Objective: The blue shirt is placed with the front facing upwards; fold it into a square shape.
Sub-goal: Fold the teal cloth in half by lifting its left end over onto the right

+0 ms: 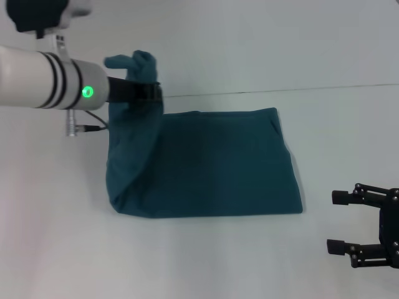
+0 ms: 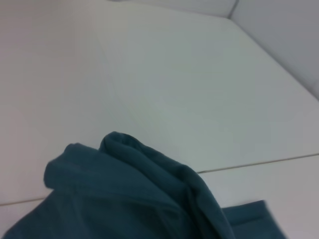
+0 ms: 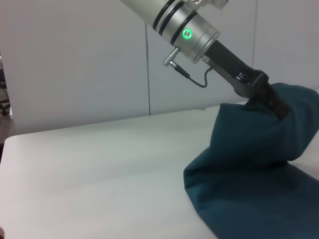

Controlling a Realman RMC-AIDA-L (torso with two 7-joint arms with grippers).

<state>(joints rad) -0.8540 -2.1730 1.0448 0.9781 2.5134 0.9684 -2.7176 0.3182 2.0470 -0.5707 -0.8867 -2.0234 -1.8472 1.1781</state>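
Observation:
The blue shirt lies on the white table, folded into a broad rectangle with no lettering showing. Its far left part is lifted off the surface and bunched into a peak. My left gripper reaches in from the left and is shut on that raised fabric, which hides its fingertips. The right wrist view shows the same hold, with the left gripper pulling the shirt up into a tent. The left wrist view shows the gathered cloth, the table and the wall beyond. My right gripper stands open near the table's right front, apart from the shirt.
A thin seam runs across the white table just behind the shirt. A black cable hangs from the left wrist beside the lifted cloth. Pale wall panels stand beyond the table.

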